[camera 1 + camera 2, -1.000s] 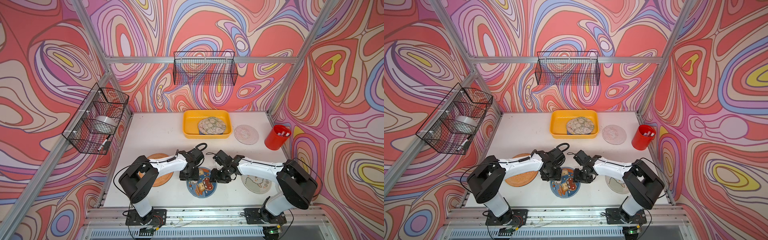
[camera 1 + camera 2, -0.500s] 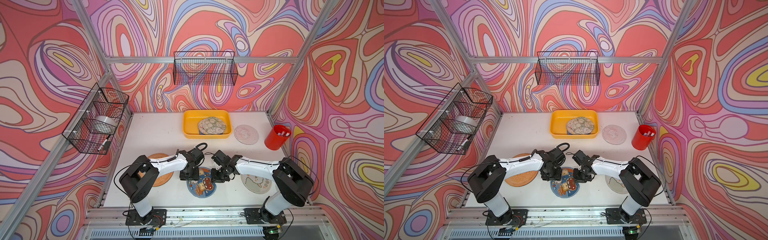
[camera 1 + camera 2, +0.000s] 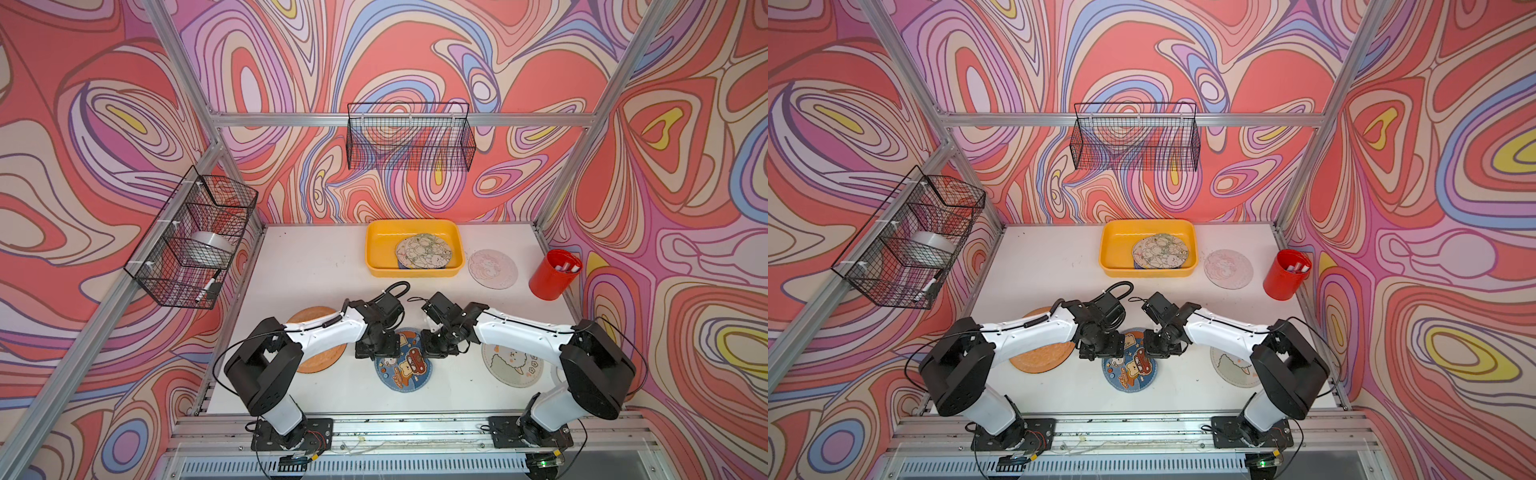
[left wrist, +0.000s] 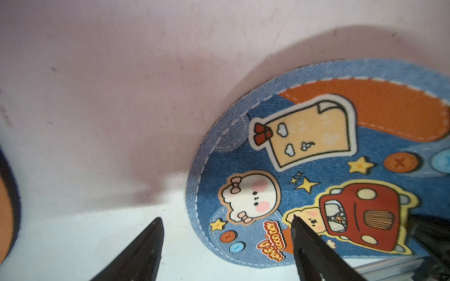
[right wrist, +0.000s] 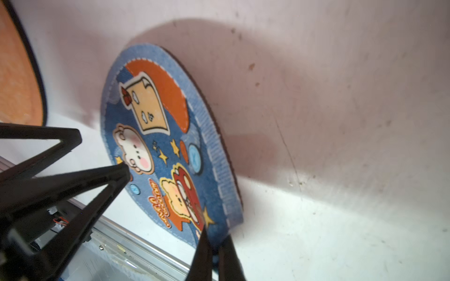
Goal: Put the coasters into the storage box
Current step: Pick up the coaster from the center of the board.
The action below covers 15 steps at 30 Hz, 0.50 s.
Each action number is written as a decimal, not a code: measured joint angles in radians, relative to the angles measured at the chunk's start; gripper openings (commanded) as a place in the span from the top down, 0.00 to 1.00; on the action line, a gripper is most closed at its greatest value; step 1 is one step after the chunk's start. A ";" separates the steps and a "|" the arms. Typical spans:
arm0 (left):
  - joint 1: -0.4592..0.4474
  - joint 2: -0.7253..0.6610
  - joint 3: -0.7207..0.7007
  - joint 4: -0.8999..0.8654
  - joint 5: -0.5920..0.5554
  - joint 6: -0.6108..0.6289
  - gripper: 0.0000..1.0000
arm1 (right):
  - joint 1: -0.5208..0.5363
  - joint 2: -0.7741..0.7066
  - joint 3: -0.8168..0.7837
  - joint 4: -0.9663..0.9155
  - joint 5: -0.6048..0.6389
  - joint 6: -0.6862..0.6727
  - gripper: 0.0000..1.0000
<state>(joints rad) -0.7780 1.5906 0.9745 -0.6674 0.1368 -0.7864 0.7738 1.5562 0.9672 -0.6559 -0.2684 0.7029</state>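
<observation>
round blue cartoon-printed fabric coaster [image 5: 170, 146] is pinched at its right edge by the right gripper [image 5: 215, 240] (jaws closed); the left gripper [image 4: 227, 218] is held wide apart, empty.

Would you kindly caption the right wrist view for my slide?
Right gripper pinching the blue coaster by its edge, left gripper open alongside.

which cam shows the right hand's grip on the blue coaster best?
Right wrist. It looks straight along the right hand, shut on the blue coaster at its rim. In both top views the hand's own body covers the contact. Left wrist shows the coaster's print and the open left hand, but not the pinch.
</observation>
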 measured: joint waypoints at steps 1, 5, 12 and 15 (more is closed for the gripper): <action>0.008 -0.020 -0.004 0.005 -0.001 -0.003 0.10 | 0.000 -0.001 0.025 -0.014 0.008 -0.006 1.00; 0.041 -0.090 -0.026 0.025 -0.007 -0.003 0.07 | 0.000 -0.001 0.122 -0.063 0.044 -0.030 1.00; 0.097 -0.157 -0.062 0.037 -0.007 0.001 0.03 | -0.030 0.028 0.322 -0.116 0.089 -0.086 1.00; 0.117 -0.177 -0.074 0.037 -0.007 0.005 0.02 | -0.071 0.074 0.426 -0.128 0.094 -0.124 1.00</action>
<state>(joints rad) -0.6613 1.4136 0.9005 -0.6304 0.1295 -0.7815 0.7025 1.6306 1.3937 -0.7841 -0.1745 0.5793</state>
